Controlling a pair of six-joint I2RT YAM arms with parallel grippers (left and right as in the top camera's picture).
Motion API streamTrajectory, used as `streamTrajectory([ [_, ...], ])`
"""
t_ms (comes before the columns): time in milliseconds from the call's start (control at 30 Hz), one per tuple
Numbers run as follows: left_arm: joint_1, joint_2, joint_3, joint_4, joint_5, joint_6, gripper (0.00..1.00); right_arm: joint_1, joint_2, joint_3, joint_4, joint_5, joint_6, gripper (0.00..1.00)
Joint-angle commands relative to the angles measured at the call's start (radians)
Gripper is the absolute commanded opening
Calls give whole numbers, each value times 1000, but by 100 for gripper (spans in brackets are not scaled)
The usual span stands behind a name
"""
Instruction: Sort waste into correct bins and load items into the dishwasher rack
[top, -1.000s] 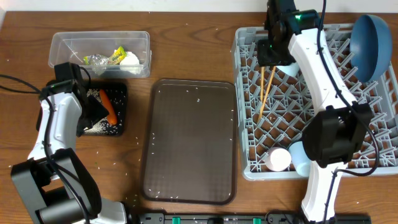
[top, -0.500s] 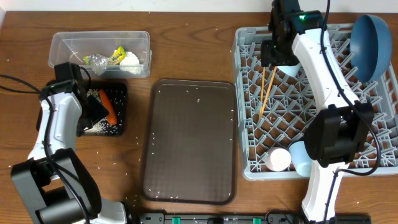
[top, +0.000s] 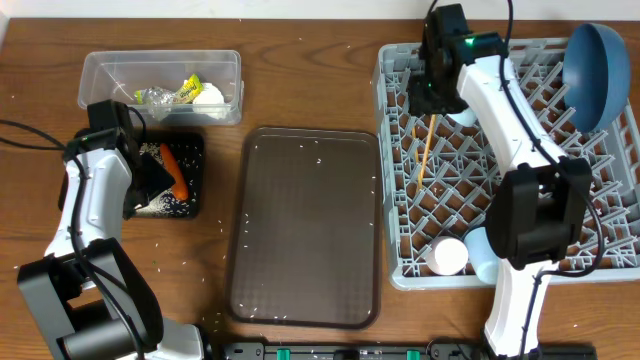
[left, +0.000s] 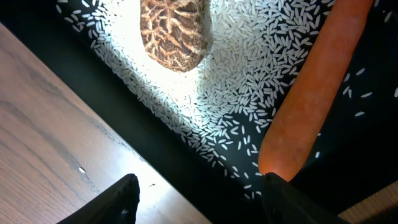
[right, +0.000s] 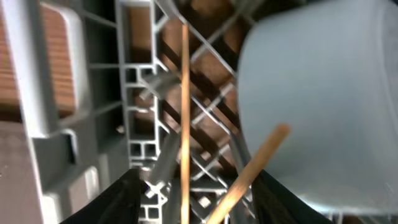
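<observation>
Overhead gives the whole layout: a clear plastic rectangular tub (top: 100, 72) at the upper left holds crumpled white tissue (top: 208, 95) and a small yellow-green wrapper (top: 187, 90). A shallow black rectangular tray (top: 195, 146) sits just below it and a dark-brown serving tray (top: 305, 230) lies mid-frame on the wooden bench (top: 300, 70). The large square grey plastic dishwasher rack (top: 388, 200) fills the right side, with a large blue plate (top: 592, 70) on edge at its upper right and a white cup (top: 447, 255) beside a light-blue cup (top: 478, 262) at its lower left. Only the left wrist view shows the black tray's load closely: a small brown food lump (left: 174, 28) on a drift of white rice grains (left: 230, 87), and an orange carrot (left: 314, 99) slanting at the right. The left claw (left: 202, 199) hangs over the tray's edge, spread wide and pinching nothing, its arm bent up from the lower left. The right arm reaches up across the rack to its upper left corner. There the right wrist view shows two thin wooden chopsticks (right: 185, 106), one upright in frame and one slanting. They pass between the spread fingers of the right claw (right: 199, 202), neither pad visibly pressing them, with a small light-blue bowl (right: 317, 106) to their right.
</observation>
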Motion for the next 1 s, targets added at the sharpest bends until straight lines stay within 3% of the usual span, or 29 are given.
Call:
streamTrajectory([
  [0,3,1,-5,2,-8,-6,64,24,7,-2,18,-35,-12,51],
  [333,3,1,-5,2,-8,-10,64,26,-100,-1,29,-37,-31,54],
  [667,3,1,-5,10,-1,-10,64,28,-286,-1,62,-71,-114,62],
  [967,3,1,-5,21,-1,-10,64,58,-329,-1,51,-141,-176,71],
])
